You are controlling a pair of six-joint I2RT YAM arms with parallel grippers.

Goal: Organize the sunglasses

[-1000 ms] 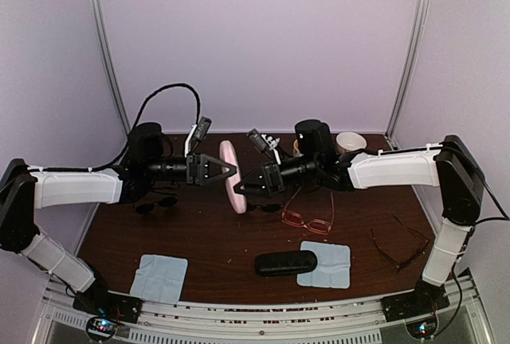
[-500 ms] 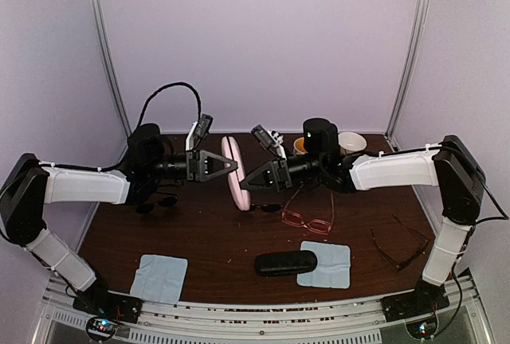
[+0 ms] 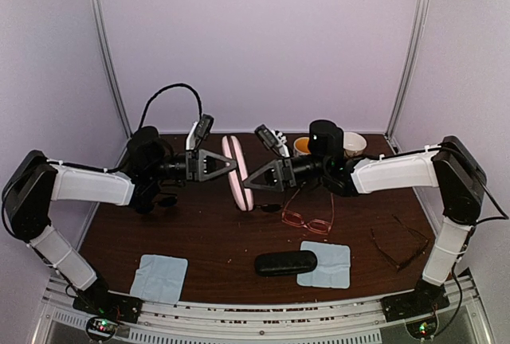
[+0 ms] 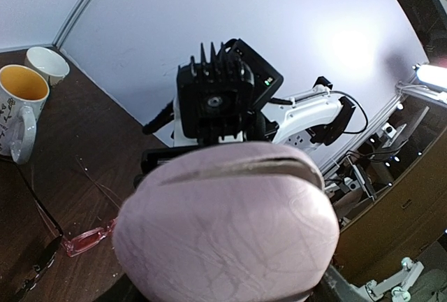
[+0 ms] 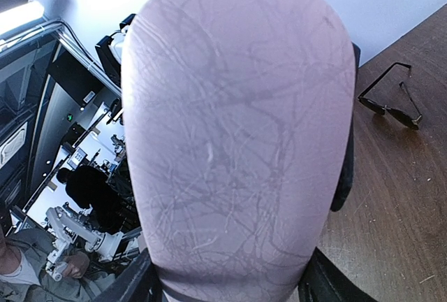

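Note:
A pink hard case [image 3: 237, 173] hangs on edge above the table, held from both sides. My left gripper [image 3: 232, 165] is shut on its upper part, my right gripper [image 3: 246, 181] on its lower part. The case [image 4: 230, 225] takes up the lower middle of the left wrist view and the case [image 5: 237, 127] fills the right wrist view, with dark fingers [image 5: 328, 281] against its sides. Pink-red sunglasses [image 3: 307, 217] lie on the table under my right arm. A thin black-framed pair [image 3: 398, 245] lies at the right. Dark-lensed sunglasses [image 3: 162, 200] lie under my left arm, and they show as the dark pair [image 5: 391, 103].
A black hard case [image 3: 285, 263] lies front centre beside a light-blue cloth [image 3: 327, 265]. Another cloth [image 3: 158, 277] lies front left. Two mugs [image 3: 303, 146] [image 3: 354, 143] stand at the back right. A dark pair of glasses [image 3: 267, 207] lies below the pink case.
My right gripper has closed from wide open onto the pink case. The case and both grippers have risen slightly and shifted a little to the right.

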